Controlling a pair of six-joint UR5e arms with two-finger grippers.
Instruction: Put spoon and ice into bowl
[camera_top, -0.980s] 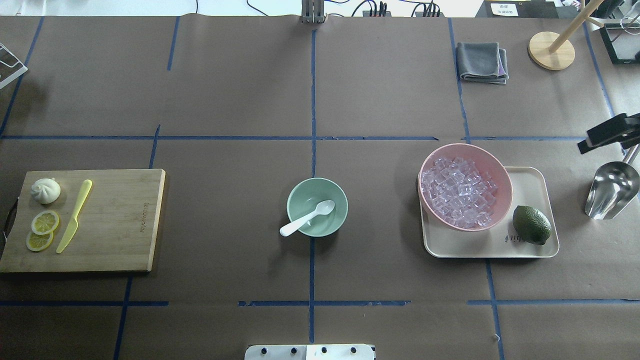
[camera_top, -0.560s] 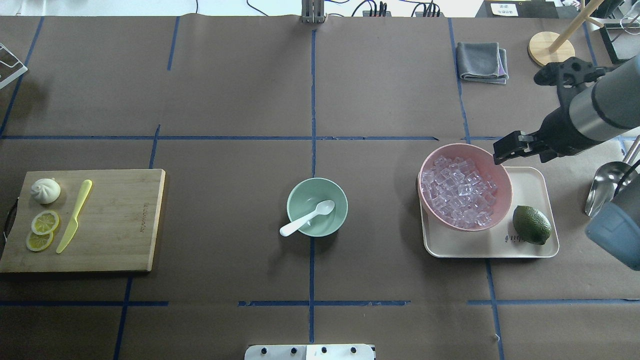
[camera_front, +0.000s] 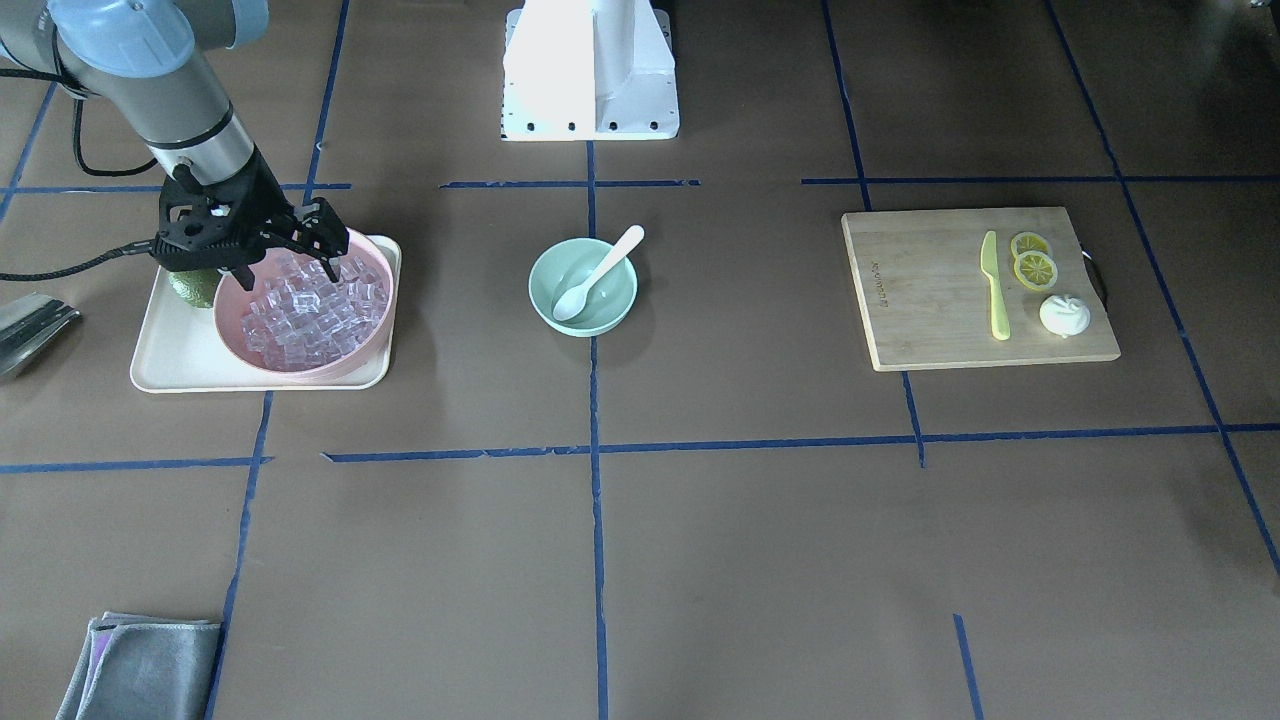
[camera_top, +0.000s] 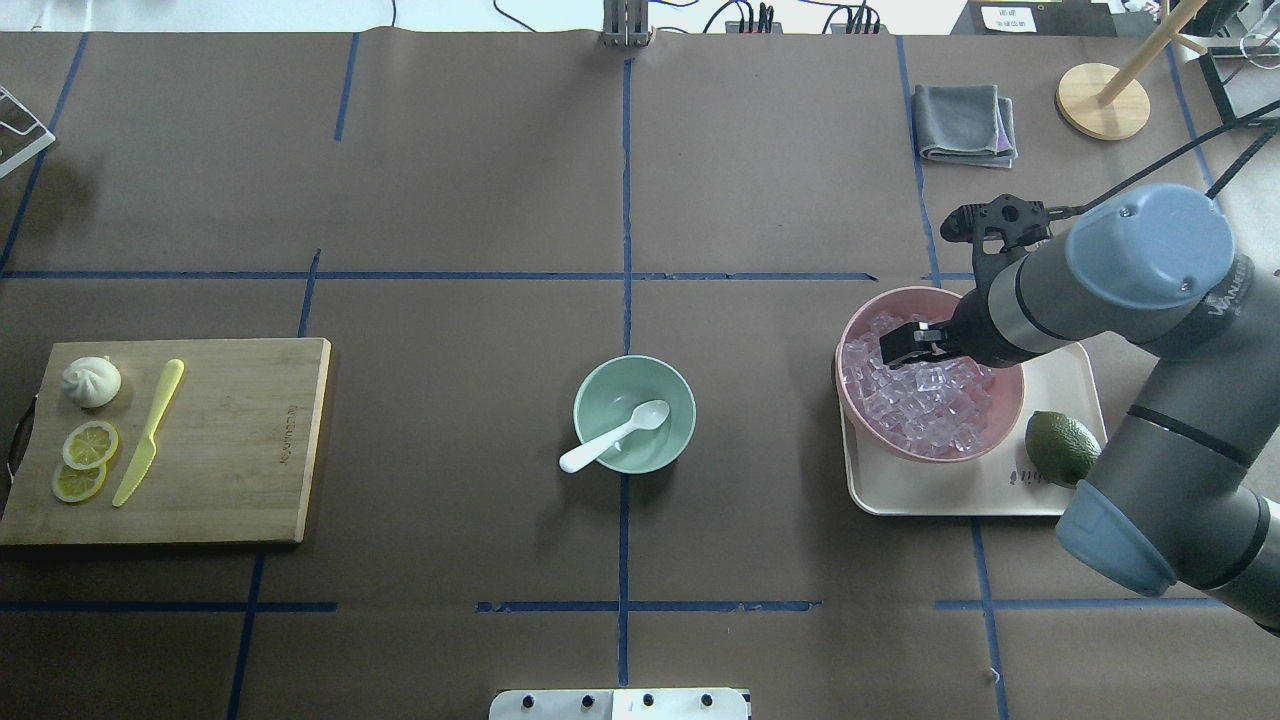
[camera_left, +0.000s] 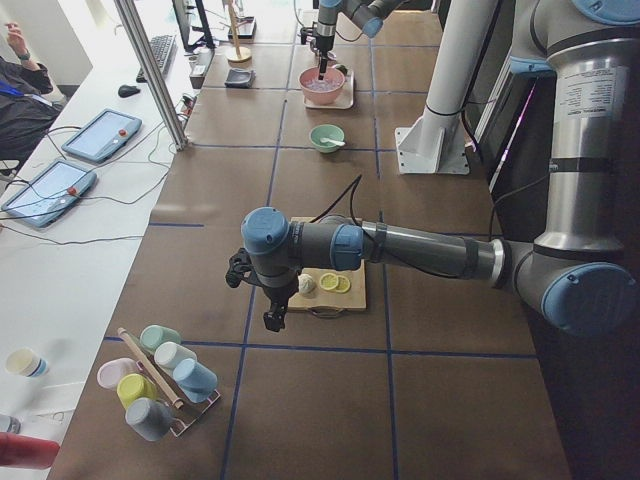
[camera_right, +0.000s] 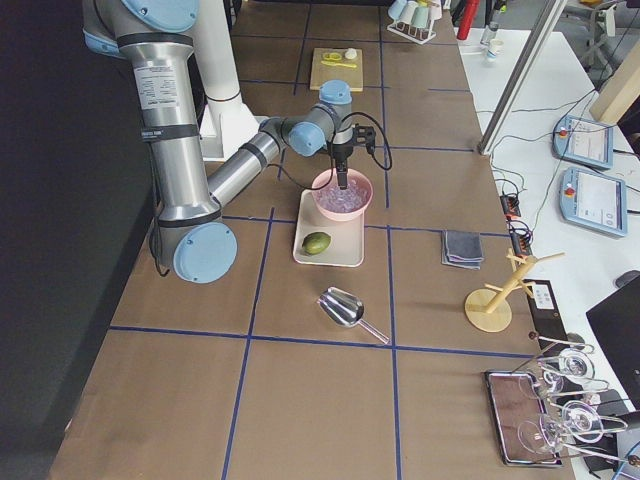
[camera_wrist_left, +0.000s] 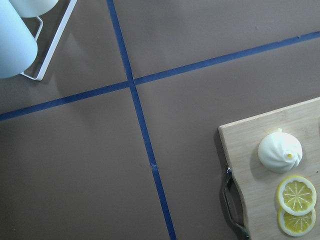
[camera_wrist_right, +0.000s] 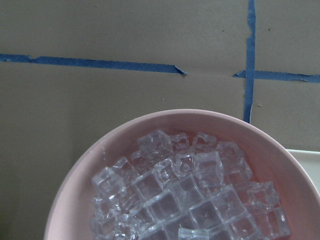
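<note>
The white spoon (camera_top: 615, 435) lies in the mint-green bowl (camera_top: 662, 386) at the table's middle, its handle over the rim; it also shows in the front view (camera_front: 597, 275). The ice (camera_top: 925, 405) fills the pink bowl (camera_top: 1016, 405) on the right. My right gripper (camera_top: 905, 345) is open, empty, and hangs just above the ice (camera_front: 300, 315) at the bowl's far side. The right wrist view shows the ice (camera_wrist_right: 185, 195) but no fingers. My left gripper (camera_left: 272, 320) shows only in the exterior left view, beside the cutting board; it is empty, but I cannot tell whether it is open or closed.
The pink bowl stands on a cream tray (camera_top: 1000, 492) with a lime (camera_top: 1058, 445). A metal scoop (camera_front: 30, 322) lies beyond the tray. A cutting board (camera_top: 240, 440) with a yellow knife (camera_top: 150, 430), lemon slices and a bun is at the left. A grey cloth (camera_top: 965, 122) lies far right.
My right arm has swung in from the table's right edge and moved left, bringing its gripper over the pink bowl of ice. The spoon and green bowl have not moved.
</note>
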